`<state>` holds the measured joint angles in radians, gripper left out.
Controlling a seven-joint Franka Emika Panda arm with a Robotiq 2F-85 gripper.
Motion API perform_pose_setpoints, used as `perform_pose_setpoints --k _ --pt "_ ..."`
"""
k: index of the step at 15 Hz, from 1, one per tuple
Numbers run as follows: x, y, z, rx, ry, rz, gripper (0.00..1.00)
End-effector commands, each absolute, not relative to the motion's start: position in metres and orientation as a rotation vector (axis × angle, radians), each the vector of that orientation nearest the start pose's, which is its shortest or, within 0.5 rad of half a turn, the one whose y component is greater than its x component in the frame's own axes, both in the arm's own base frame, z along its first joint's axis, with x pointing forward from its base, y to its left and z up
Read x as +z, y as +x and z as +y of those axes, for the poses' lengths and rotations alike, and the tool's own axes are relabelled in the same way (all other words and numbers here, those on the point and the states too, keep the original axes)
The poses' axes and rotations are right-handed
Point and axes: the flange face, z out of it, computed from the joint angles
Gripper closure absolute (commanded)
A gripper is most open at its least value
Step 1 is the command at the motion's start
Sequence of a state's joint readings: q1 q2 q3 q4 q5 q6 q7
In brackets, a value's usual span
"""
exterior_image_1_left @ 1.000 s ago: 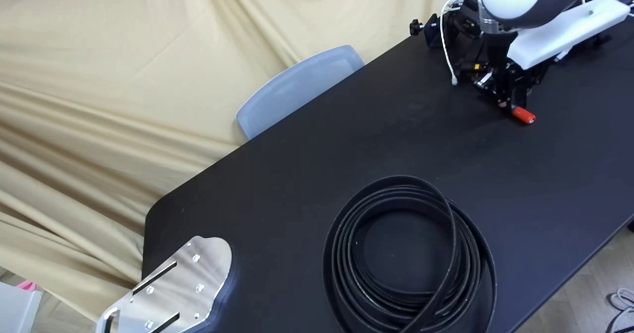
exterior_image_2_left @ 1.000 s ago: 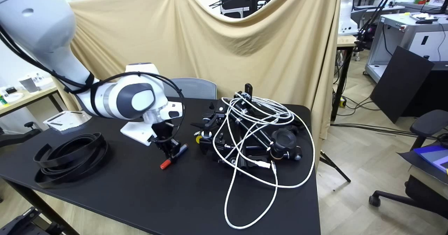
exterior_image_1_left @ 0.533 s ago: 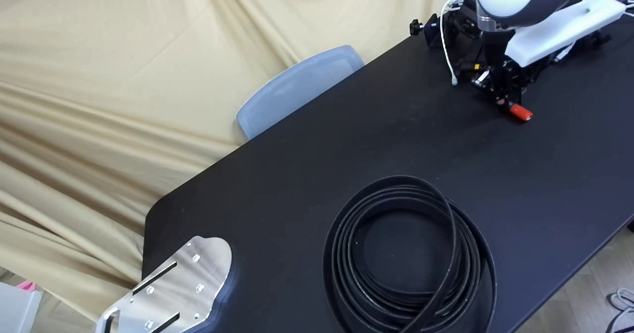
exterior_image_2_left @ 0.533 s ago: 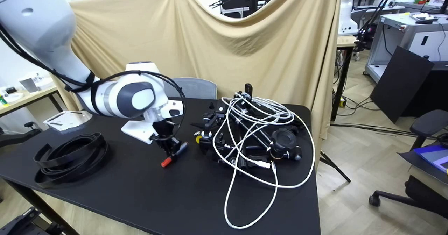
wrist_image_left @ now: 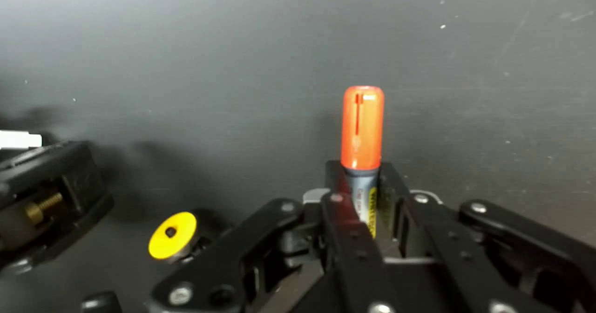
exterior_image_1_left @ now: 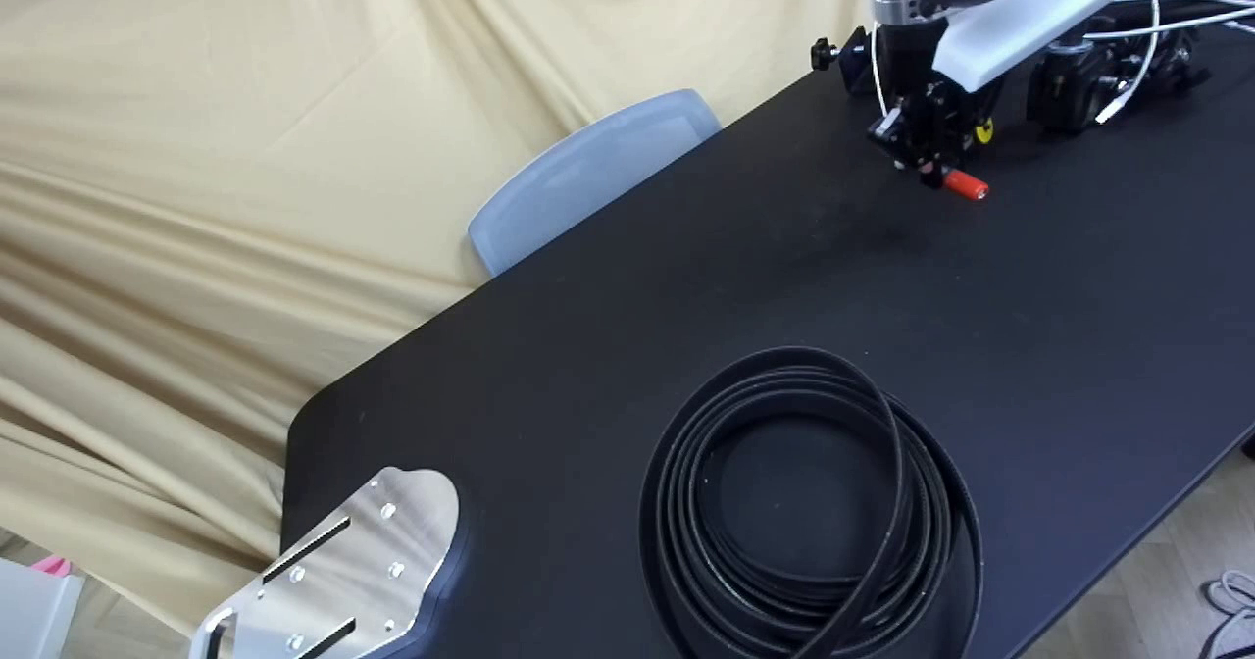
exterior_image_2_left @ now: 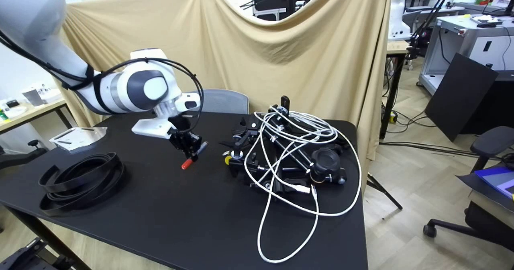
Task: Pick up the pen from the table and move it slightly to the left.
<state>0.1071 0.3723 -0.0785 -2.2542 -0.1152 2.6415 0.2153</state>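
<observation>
The pen shows its red end in an exterior view, and its red end and blue-grey barrel in an exterior view. In the wrist view the pen's red cap points away from the gripper, with the barrel between the fingers. My gripper is shut on the barrel just behind the cap. The gripper, also in both exterior views, holds the pen tilted above the black table. Part of the barrel is hidden by the fingers.
A coiled black cable lies on the table. A metal plate lies at one end. Black clamps and stands with white cables lie beside the gripper. A yellow disc shows close by. A grey chair back stands behind.
A second ago the gripper was low with the pen at the table. The pen has risen in its grip and moved left in one exterior view, mostly within the last half second.
</observation>
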Motion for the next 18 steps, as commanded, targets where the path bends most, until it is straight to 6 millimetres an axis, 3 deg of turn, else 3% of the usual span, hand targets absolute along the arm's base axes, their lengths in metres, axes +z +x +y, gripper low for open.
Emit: perform_pose_setpoints --k 1,8,13,18 --pt "0.229 0.556 0.061 -0.025 -3.226 -0.004 0.95" --pt "0.245 0.567 0.150 0.066 -3.173 -0.290 0.95" --pt "0.219 0.562 0.185 0.137 -3.174 -0.377 0.95" --pt "0.191 0.553 0.206 0.143 -3.175 -0.397 0.95"
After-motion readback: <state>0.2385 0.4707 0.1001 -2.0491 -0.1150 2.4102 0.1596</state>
